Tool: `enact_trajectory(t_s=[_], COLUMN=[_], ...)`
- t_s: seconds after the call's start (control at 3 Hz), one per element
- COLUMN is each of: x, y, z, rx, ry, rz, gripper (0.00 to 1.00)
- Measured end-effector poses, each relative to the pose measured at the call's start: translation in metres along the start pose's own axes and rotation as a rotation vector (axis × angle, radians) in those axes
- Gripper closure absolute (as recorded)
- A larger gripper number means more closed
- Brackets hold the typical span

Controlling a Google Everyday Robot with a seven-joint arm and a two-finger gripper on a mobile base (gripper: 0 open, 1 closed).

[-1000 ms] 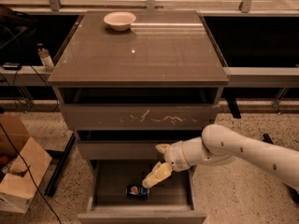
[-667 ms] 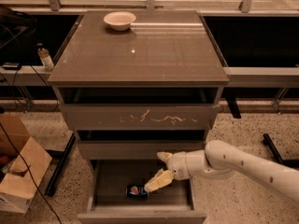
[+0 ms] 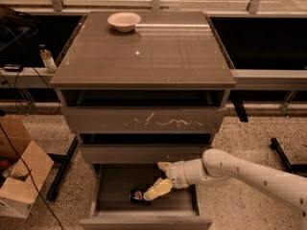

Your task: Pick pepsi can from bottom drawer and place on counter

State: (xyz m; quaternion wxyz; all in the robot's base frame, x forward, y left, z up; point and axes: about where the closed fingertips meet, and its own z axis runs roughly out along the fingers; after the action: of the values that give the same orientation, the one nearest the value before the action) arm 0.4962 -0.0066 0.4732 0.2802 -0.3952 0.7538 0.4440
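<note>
Grey-brown and glossy, the desk (image 3: 144, 56) forms the flat top of a cabinet with three drawers and catches streaks of light near its far edge. A white bowl (image 3: 124, 21) sits on it at the back left corner. Below it, the top drawer (image 3: 144, 121) carries white scratches across its front. The middle drawer (image 3: 144, 152) has a plain front.

The bottom drawer (image 3: 115, 181) is pulled out toward the camera, so its dark, shallow inside is open to view. The pepsi can (image 3: 138, 195) is inside it, near the middle of the drawer floor and a little toward the front panel. It is dark blue with its round logo showing, and it appears to lie on its side.

The white arm (image 3: 249, 174) comes in from the lower right and reaches over the drawer's right side. Its pincer (image 3: 154, 180) is inside the drawer space, just to the right of the can. The two pale fingers are spread apart and grip nothing: one finger points up toward the underside of the middle drawer, and the other slants down to the left so that its tip is right at the can's right end. Whether that tip touches the can cannot be told.

On the speckled floor (image 3: 240, 133) to the left of the cabinet stands an open cardboard box (image 3: 24, 176). A small bottle (image 3: 47, 59) stands on the ledge behind it, beside the desk's left edge.
</note>
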Motion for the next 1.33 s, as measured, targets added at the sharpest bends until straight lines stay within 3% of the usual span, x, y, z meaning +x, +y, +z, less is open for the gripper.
enact_trajectory(t_s=[0.33, 1.33], x=[0.018, 0.096], y=[-0.027, -0.106], z=[0.024, 0.098], rx=[-0.002, 0.149], ry=[0.016, 0.145], rz=[0.017, 0.013], gripper=[0.0, 0.0])
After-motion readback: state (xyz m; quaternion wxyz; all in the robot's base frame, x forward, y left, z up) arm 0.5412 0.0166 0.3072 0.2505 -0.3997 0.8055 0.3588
